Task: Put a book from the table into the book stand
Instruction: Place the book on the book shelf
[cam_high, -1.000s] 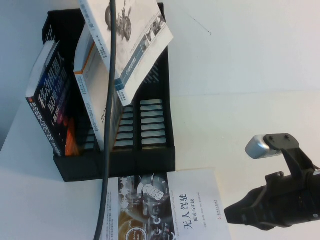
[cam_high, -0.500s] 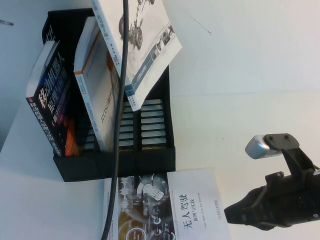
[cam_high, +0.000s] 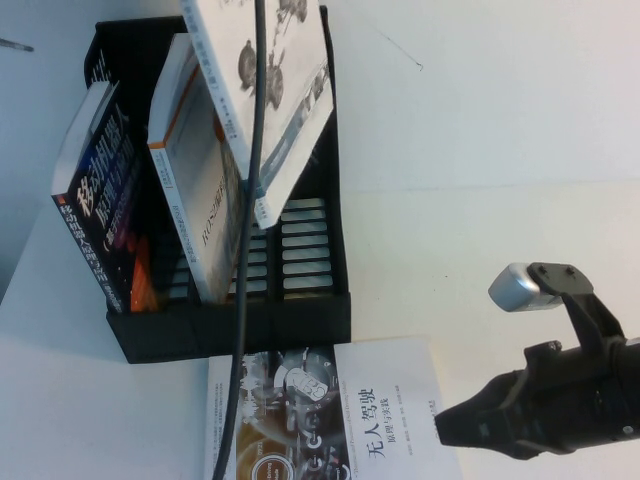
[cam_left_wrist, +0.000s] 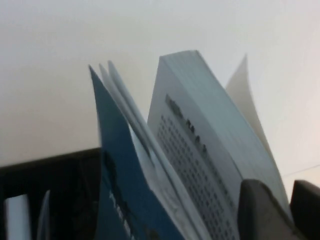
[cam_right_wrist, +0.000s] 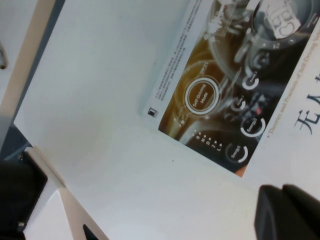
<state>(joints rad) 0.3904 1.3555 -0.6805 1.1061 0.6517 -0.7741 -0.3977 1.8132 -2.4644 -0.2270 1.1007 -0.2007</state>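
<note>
1. The book stand (cam_high: 235, 320) is sitting on the tabletop (cam_high: 480, 150), left of centre.
2. The book (cam_high: 265, 95) is hanging tilted above the stand's right compartments, in the left end effector (cam_left_wrist: 280, 210).
3. Two other books (cam_high: 100, 200) are standing in the left compartments.
4. Another book (cam_high: 380, 410) is lying before the stand.
5. The right end effector (cam_high: 450, 430) is hovering at that book's right edge.

The pale book (cam_high: 265, 95), car-chassis drawing facing up, hangs tilted over the black book stand (cam_high: 300, 310), its lower corner dipping toward a compartment; the stand sits on the white table (cam_high: 480, 130).
</note>
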